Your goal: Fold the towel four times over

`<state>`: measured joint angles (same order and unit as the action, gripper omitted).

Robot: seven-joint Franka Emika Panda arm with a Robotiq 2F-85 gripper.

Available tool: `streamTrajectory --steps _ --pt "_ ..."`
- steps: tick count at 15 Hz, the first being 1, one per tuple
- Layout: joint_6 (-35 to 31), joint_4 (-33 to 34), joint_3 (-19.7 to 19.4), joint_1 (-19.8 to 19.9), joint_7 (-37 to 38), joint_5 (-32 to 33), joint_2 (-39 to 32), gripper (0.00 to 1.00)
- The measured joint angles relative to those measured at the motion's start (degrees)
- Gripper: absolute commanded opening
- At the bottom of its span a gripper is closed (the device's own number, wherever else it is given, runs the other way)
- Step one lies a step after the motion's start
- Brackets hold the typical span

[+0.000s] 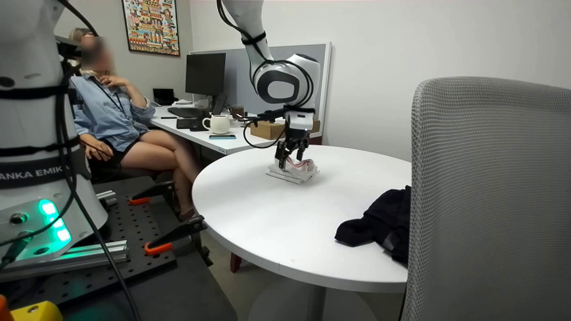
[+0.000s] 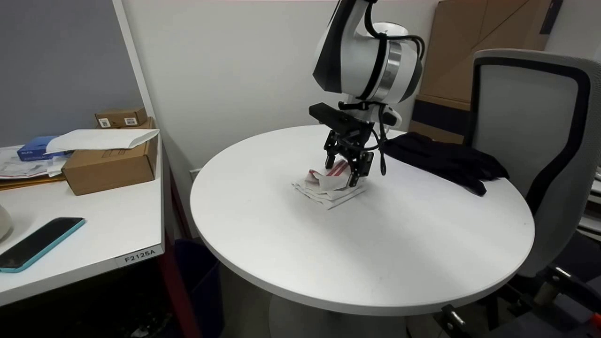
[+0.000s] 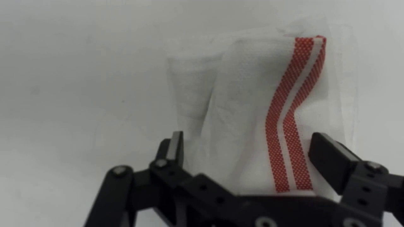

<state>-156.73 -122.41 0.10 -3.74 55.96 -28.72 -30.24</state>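
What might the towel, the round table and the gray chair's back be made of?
Towel: matte woven cloth, perhaps cotton or linen; the weave shows in its red stripes.
Table: smooth, low-sheen white top, possibly laminate; its even color shows no wood grain.
Chair back: matte mesh, likely synthetic; a fine net texture shows in an exterior view.

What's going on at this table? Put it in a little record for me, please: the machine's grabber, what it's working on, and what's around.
Tool: gripper, open, pointing down, part of the towel between its jaws
Towel: white, red stripes, folded in layers, top fold uneven
Contact: cannot tell whether the jaws touch the towel
Surface: round white table
Also on the table: dark cloth, near the mesh chair
Background: desk with a pale mug; person seated beside it
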Motion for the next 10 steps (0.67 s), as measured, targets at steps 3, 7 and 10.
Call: streamTrajectory --steps 3,7,10 --pt "2.31 -0.24 -0.28 0.07 0.00 1.37 1.63 1.00" --pt "14.73 -0.22 0.06 1.67 -5.94 3.90 5.54 1.00" --pt "21.21 -0.03 -1.46 1.82 -7.38 9.87 9.22 1.00"
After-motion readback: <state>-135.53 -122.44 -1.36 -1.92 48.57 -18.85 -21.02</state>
